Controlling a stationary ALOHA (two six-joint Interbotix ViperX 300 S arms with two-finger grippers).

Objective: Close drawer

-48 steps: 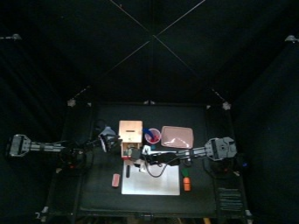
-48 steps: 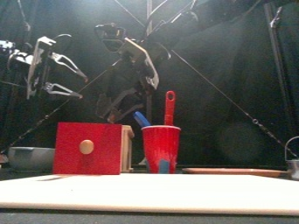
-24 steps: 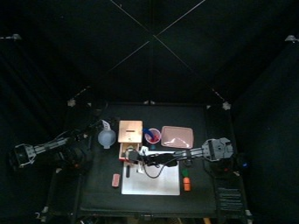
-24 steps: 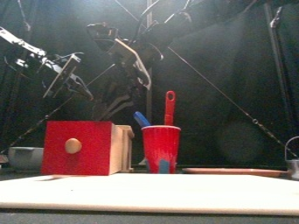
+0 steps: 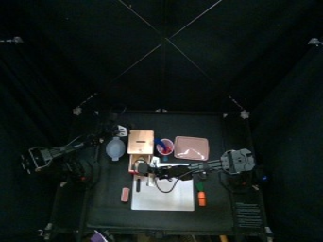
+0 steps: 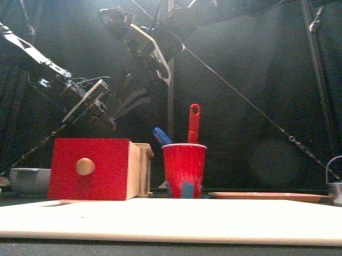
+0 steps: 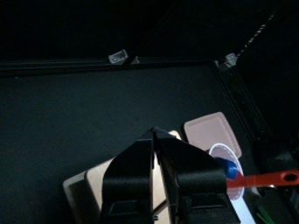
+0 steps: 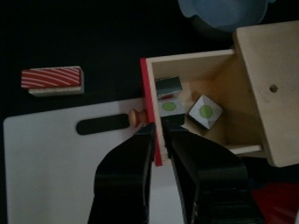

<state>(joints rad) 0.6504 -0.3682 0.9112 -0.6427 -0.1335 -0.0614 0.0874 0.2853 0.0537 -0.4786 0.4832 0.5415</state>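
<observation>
The drawer (image 5: 142, 145) is a tan box with a red front and a round knob (image 6: 83, 166). In the right wrist view the drawer (image 8: 263, 83) stands slid open, with green-labelled items (image 8: 205, 111) inside. My right gripper (image 8: 158, 129) is partly open, its tips over the drawer's red front edge right beside the knob (image 8: 135, 116). I cannot tell whether it touches. It reaches in from the right in the top view (image 5: 154, 170). My left gripper (image 7: 158, 134) (image 5: 113, 130) is shut and empty, raised above the table left of the drawer.
A white board (image 5: 171, 194) lies in front of the drawer, with an orange thing (image 5: 199, 197) and a red striped block (image 8: 52, 78) beside it. A red cup (image 6: 185, 170) with a spatula, a pink tray (image 5: 192, 146) and a grey-blue bowl (image 5: 116, 148) stand around.
My left arm has drawn back from the drawer and moved toward the back of the table. In the front view the red drawer front has shifted a little to the left. My right gripper stays at the front.
</observation>
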